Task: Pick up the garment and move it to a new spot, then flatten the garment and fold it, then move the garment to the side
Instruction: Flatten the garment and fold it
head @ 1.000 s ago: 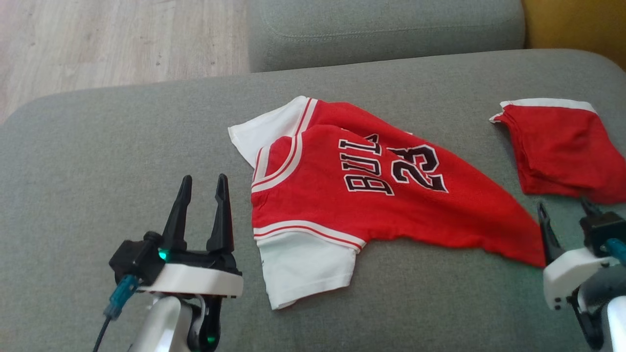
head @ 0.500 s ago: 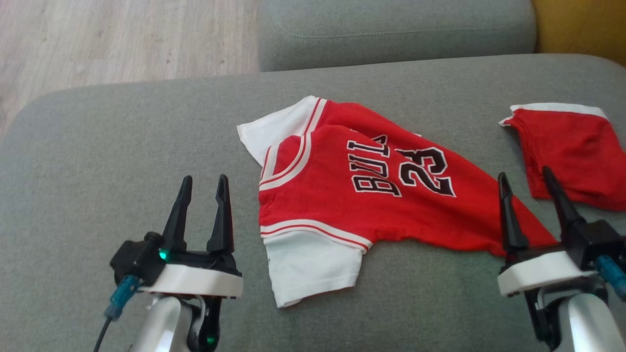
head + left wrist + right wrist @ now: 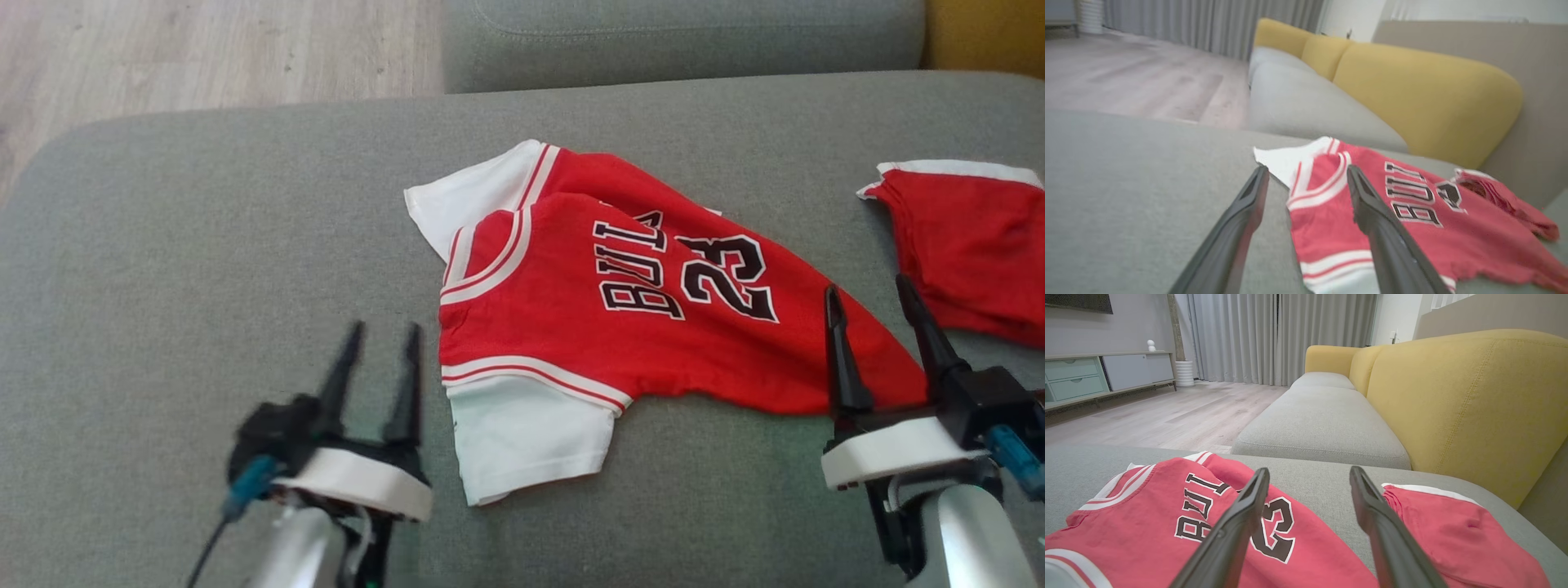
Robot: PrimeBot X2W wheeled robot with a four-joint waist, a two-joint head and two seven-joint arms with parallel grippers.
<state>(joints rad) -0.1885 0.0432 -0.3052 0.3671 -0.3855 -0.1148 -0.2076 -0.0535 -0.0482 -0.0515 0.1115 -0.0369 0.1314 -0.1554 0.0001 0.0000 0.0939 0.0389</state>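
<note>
The garment is a red jersey (image 3: 571, 327) with white sleeves and black "23" lettering. It lies spread but wrinkled on the grey sofa cushion (image 3: 204, 245), neck to the left. My left gripper (image 3: 384, 328) stands open just left of the lower white sleeve, apart from the cloth and blurred. In the left wrist view the jersey (image 3: 1412, 228) lies ahead and right of the open left gripper (image 3: 1306, 168). My right gripper (image 3: 867, 286) is open at the jersey's right hem corner and holds nothing. In the right wrist view the right gripper (image 3: 1309, 469) points over the jersey (image 3: 1147, 514).
A second red garment with a white band (image 3: 971, 237) lies folded at the cushion's right, close to my right gripper. Another grey cushion (image 3: 678, 41) is behind, with a yellow backrest (image 3: 1474, 408) to the right and wooden floor (image 3: 204, 57) beyond the cushion's left edge.
My right gripper has come up from the lower right edge to the jersey's hem corner, its jaws wide. The left gripper has shifted a little right. The camera has moved slightly.
</note>
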